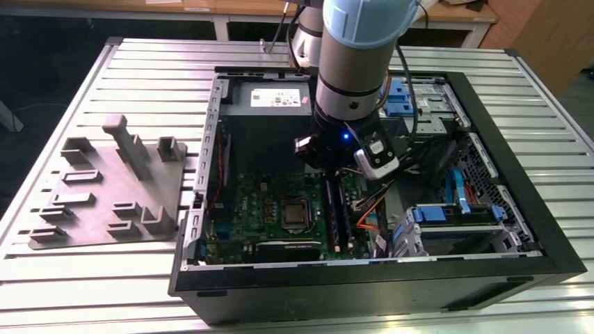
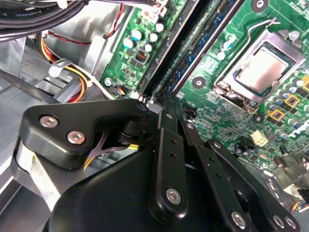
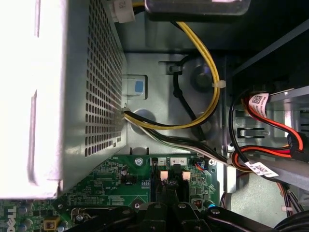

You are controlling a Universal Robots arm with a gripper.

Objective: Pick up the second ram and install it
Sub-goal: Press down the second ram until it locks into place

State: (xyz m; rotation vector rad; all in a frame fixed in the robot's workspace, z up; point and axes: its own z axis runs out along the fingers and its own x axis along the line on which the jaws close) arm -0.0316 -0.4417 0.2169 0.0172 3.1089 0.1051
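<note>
The arm reaches down into the open computer case (image 1: 483, 149) on the slatted bench (image 1: 139, 76). Its end effector (image 2: 166, 104) has its fingers drawn close together, tips down at the far end of the black memory slots (image 2: 193, 43). The second ram (image 2: 205, 38) sits in those slots, just ahead of the fingertips. Beside them lies the processor socket (image 2: 260, 67). A grey parts tray (image 1: 107, 184) rests well apart on the bench.

- The arm (image 1: 357, 49) descends near-vertically from the upper centre of the exterior view.
- The gripper (image 2: 166, 108), black, fills the lower second wrist view, fingers (image 2: 169, 145) drawn close together.
</note>
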